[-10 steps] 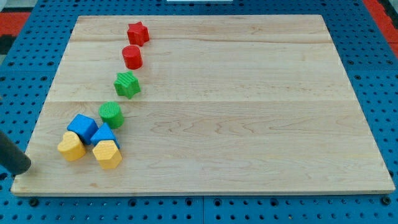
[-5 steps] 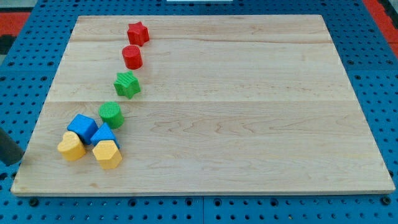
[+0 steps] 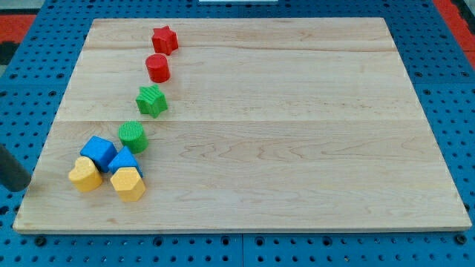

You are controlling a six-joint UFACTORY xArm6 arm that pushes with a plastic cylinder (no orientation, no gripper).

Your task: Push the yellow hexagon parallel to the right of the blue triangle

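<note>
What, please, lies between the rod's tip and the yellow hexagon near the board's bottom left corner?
In the camera view, the other yellow block lies between my tip at the view's left edge and the yellow hexagon; the remaining stretch is bare board.

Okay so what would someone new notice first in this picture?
Probably the tight cluster at the view's bottom left: the blue cube, blue triangle, yellow hexagon and another yellow block. My tip sits left of them, off the wooden board.
</note>
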